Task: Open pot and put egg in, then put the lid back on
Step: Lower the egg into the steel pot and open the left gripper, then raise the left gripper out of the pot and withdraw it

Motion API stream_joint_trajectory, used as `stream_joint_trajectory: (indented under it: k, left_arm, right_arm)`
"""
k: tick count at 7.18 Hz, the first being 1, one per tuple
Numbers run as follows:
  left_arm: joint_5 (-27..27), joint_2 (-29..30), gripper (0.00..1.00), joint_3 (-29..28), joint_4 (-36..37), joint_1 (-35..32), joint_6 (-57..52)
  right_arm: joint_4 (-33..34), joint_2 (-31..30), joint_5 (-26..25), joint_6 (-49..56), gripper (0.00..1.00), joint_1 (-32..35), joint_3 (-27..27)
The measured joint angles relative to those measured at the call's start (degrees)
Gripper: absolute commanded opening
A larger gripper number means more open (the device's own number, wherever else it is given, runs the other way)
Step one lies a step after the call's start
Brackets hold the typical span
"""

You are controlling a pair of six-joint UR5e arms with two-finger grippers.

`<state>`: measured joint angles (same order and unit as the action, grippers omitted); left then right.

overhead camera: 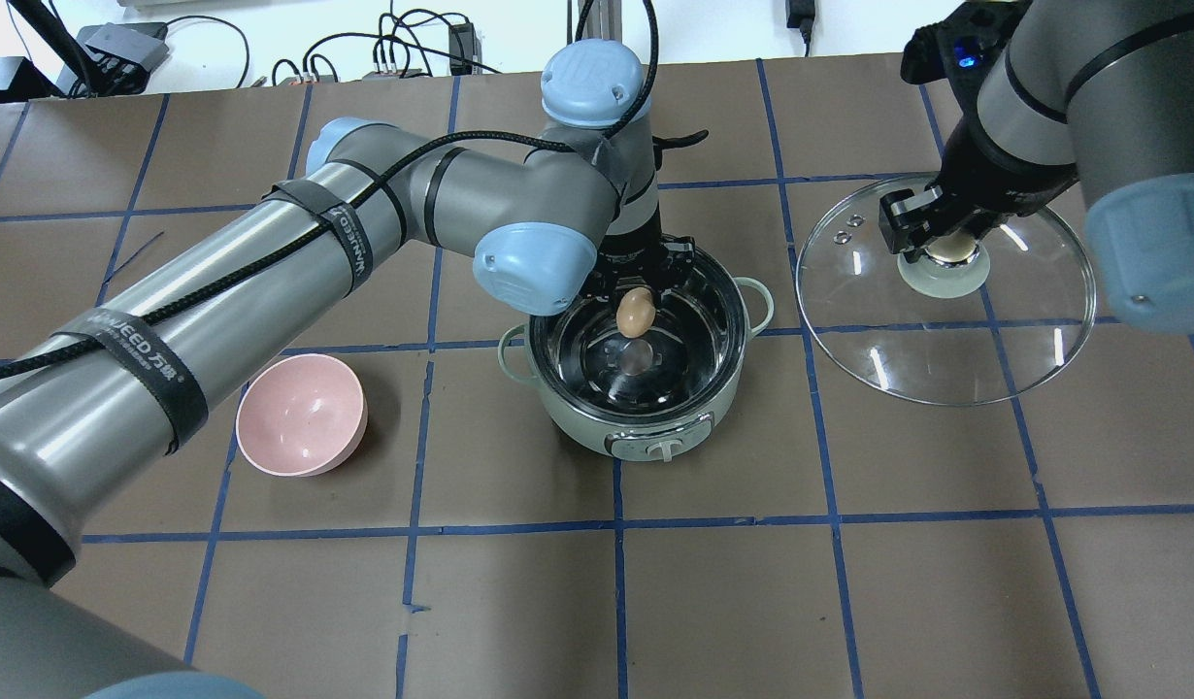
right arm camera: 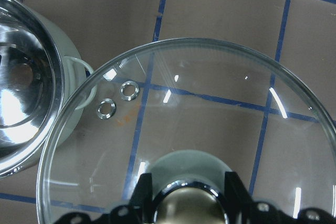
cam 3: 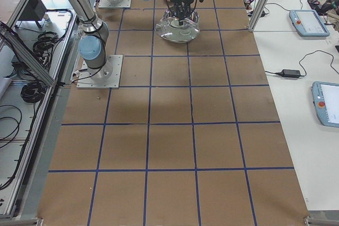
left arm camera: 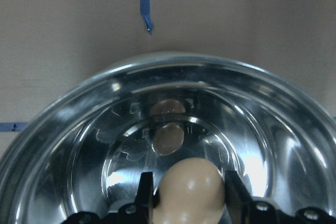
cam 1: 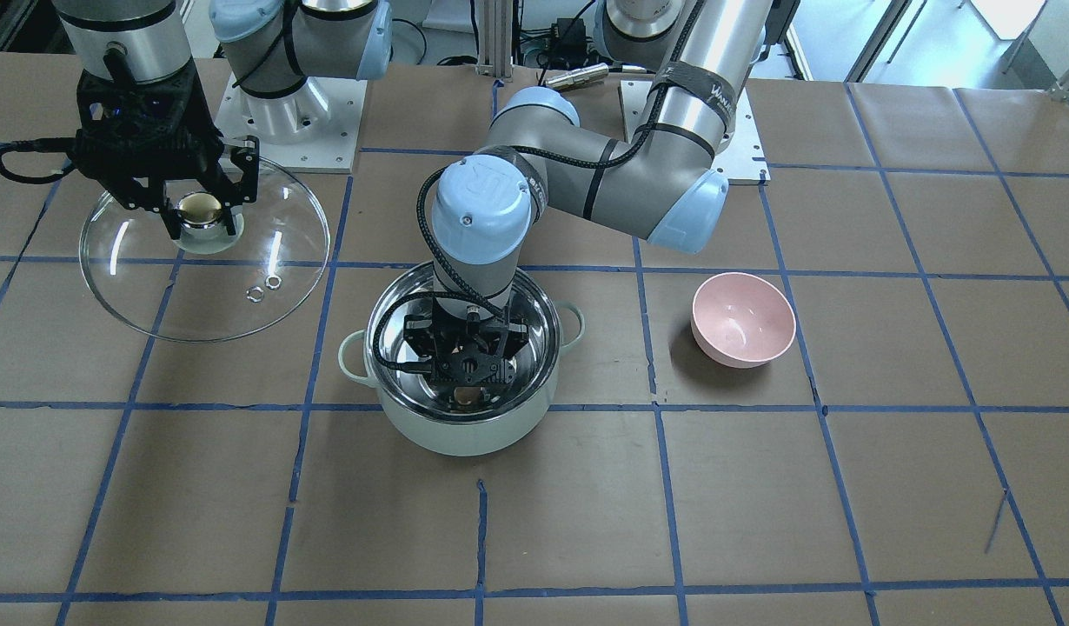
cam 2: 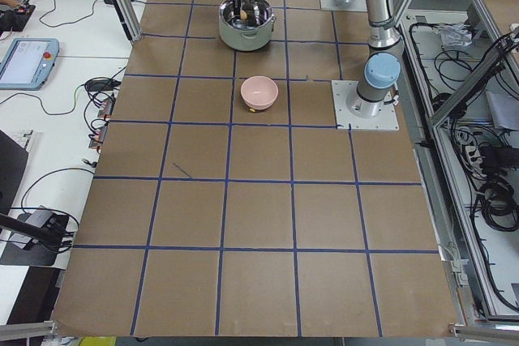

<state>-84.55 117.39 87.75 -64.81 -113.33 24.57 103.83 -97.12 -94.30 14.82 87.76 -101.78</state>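
Overhead exterior view is showing the job at about its midpoint. The pot is standing open near the middle of the table, its steel inside bare. The left gripper is reaching down inside the rim with its jaws clamped on the egg. From the left wrist camera, the egg is hanging between the two fingers above the pot's floor, with its reflection showing on the steel below, so I am judging that it is not yet set down.

Off to the robot's right, well apart from the pot, the right gripper is holding the lid, jaws closed on the golden knob. The glass dome is looking level. It seems to be lifted off the table, though I cannot be sure its rim is clear. A pink bowl is sitting on the other side of the pot, playing no part.

So the opening is done and the egg is inside the pot's mouth but not released. What is remaining, as I am reading it: lowering and letting go of the egg, drawing the left arm out of the pot, then bringing the lid across and seating it on the rim.
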Motion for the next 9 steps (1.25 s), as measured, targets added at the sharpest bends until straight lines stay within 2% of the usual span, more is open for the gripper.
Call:
stream_joint_trajectory:
  k: [2,3,4,7,8,9]
  left_arm:
    - [0.08,0.67,0.13,1.81,0.37,-0.04,0.06]
    - [0.08,0.8,0.73,2.21,0.84,-0.04,0.25]
    - [0.12,0.77,0.83,2.36,1.16,-0.05,0.71]
    - [-0.11,-1.58,0.87,1.07,1.33,0.02,1.02]
    - [-0.35,-3.18,0.94,0.2,1.22,0.36,0.16]
    - [-0.52,-5.16,0.94,-0.43,0.59,1.58,-0.92]
  right_arm:
    - [-0.05,0.0,-0.01,0.03,0.31,0.03,0.0]
    - [-0.09,0.0,-0.01,0.03,0.31,0.02,0.0]
    - [-0.11,0.0,-0.01,0.04,0.31,-0.01,0.0]
    - [-0.13,0.0,0.07,0.03,0.31,0.01,-0.02]
    - [-0.11,0.01,0.08,0.03,0.28,0.0,-0.05]
    - [-0.04,0.05,0.12,0.02,0.24,0.04,-0.23]
